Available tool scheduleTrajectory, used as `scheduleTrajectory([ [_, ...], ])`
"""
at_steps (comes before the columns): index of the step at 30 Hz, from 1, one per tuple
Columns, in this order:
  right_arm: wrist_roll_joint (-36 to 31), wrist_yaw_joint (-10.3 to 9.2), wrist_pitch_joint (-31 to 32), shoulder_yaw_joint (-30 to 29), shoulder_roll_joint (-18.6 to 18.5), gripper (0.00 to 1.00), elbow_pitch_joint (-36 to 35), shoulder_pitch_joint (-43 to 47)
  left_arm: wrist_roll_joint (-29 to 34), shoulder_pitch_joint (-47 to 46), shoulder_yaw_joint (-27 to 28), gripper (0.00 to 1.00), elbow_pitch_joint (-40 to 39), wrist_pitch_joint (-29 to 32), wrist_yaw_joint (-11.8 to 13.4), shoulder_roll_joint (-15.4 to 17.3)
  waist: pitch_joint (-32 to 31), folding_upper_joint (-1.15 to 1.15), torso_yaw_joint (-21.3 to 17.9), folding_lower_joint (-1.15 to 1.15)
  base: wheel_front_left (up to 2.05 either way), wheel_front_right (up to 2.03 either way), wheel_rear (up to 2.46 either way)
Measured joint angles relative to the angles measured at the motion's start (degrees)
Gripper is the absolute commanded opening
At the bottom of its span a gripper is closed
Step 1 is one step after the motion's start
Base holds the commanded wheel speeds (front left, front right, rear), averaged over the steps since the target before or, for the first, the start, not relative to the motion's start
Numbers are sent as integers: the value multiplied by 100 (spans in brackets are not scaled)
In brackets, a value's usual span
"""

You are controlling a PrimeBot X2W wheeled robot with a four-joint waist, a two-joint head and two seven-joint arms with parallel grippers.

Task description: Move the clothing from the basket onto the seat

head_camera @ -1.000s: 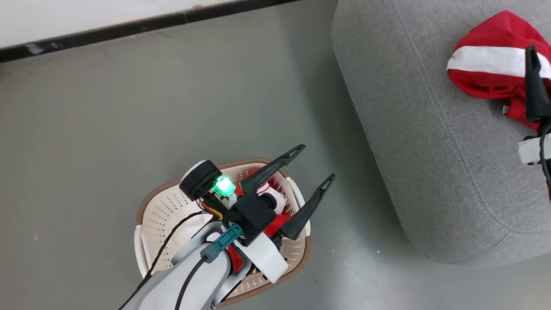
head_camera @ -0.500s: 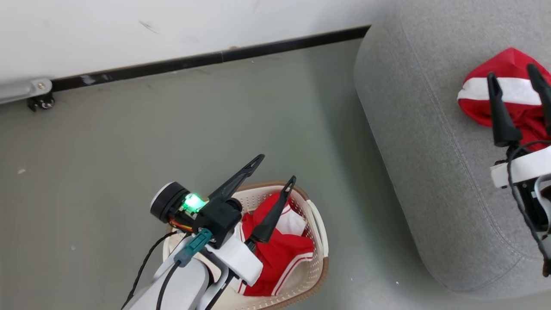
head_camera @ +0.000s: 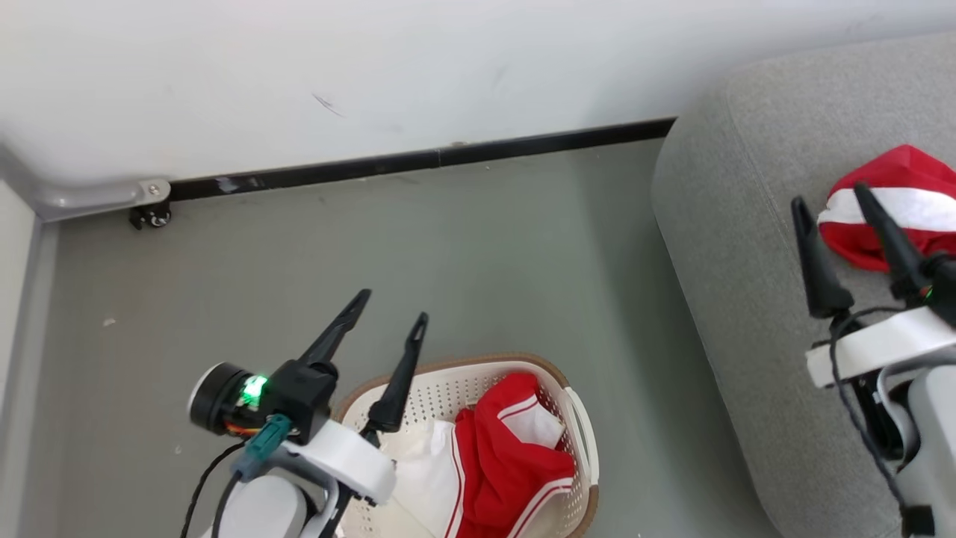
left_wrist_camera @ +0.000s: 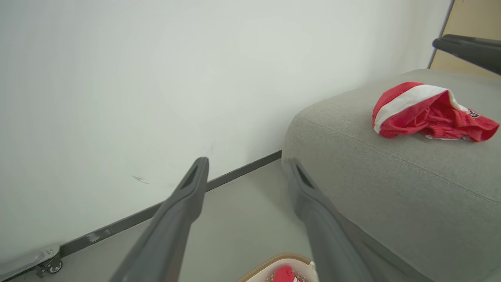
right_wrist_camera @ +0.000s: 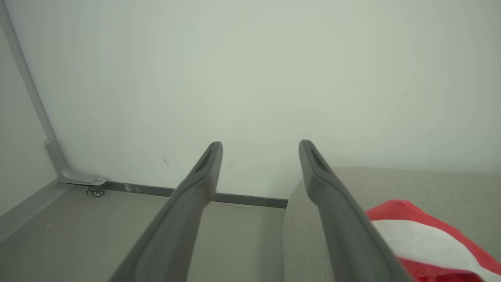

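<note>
Red garment (head_camera: 515, 456) in the basket (head_camera: 448, 364), second garment (head_camera: 896, 202) near the seat's (head_camera: 732, 224) edge; left claw (head_camera: 394, 305) and right claw (head_camera: 828, 193) released, empty

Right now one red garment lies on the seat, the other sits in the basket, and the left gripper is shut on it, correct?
Not quite: the head view shows the left gripper open, its fingers apart and empty. The rest holds: one red garment lies on the seat, and the other garment sits in the basket.

Red clothing (head_camera: 511, 471) with white panels, cream basket (head_camera: 448, 392) with brown rim, grey seat (head_camera: 732, 224).
</note>
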Motion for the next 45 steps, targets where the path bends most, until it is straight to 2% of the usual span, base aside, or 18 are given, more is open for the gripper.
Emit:
scheduleTrajectory([
  [15, -433, 0, 0, -280, 499, 100, -140, 765, -58, 698, 717, 100, 37, 0, 382, 191, -513, 0, 245, 0, 0, 0, 0],
  [23, -693, 0, 8, -350, 939, 100, -307, 1262, -159, 1085, 1078, 100, 15, 0, 563, 209, -752, 0, 297, 0, 0, 0, 0],
  [35, -1045, 0, 87, -695, 1438, 100, -479, 1936, -138, 1546, 1293, 100, -77, 0, 658, 199, -983, 0, 275, 0, 0, 0, 0],
  [45, -1248, 0, 191, -875, 1599, 100, -647, 2271, -71, 1769, 1475, 100, -196, 0, 676, 176, -1019, 0, 222, 0, 0, 0, 0],
])
